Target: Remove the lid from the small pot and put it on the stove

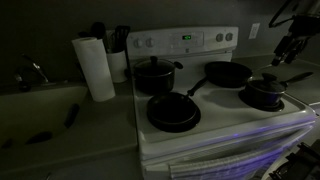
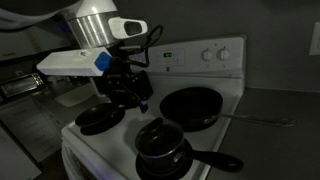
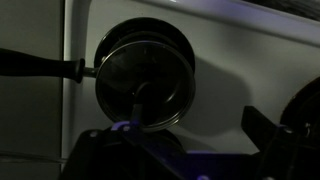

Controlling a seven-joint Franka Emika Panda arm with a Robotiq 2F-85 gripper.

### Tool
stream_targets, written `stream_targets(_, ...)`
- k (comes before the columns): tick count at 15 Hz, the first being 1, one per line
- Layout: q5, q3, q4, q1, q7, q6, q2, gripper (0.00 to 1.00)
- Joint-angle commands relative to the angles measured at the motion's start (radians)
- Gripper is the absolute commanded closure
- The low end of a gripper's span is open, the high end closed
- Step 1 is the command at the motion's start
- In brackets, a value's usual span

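The lid (image 3: 120,72) sits squarely on the small pot (image 1: 265,94), which stands toward a front corner of the stove (image 1: 215,118) with its handle (image 3: 40,65) jutting sideways; nothing has been lifted yet. The hand (image 1: 287,52) hangs above the pot and apart from it. It is empty, and in the dim wrist view its fingers seem to be spread wide. The main risk is the grasp itself. The dark knob (image 3: 142,90) is a small target and in the wrist view it lies a little to one side of the gap between the fingers. A straight descent could therefore bring a finger down on the see-through centre rather than beside the knob, shoving the pot along the surface or tipping the lid. A shallow pinch could also slip once the lid's weight comes on, dropping it onto the rim or the stove with a knock. The pot looks low and light, so a lid that binds on the rim may drag it up or swing it toward the stove's edge. Set-down has its own trap: a frying pan (image 3: 300,110) lies near the pot and free white surface is scarce, so the lid could land half on a pan rim or burner and slide.
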Motion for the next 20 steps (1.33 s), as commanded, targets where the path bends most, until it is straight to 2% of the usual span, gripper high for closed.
stream_targets(1,0.006,0.008,0.002,-0.01,-0.005,-0.003,0.001,0.0)
stream_targets(5,-0.013,0.004,0.003,-0.02,-0.013,0.001,0.007,0.0)
stream_targets(9,-0.013,-0.043,0.01,-0.014,-0.116,0.008,0.037,0.0)
stream_targets(15,0.027,-0.137,0.013,-0.014,-0.222,0.136,0.133,0.0)
stream_targets(20,0.05,-0.152,0.016,-0.011,-0.24,0.203,0.215,0.0)
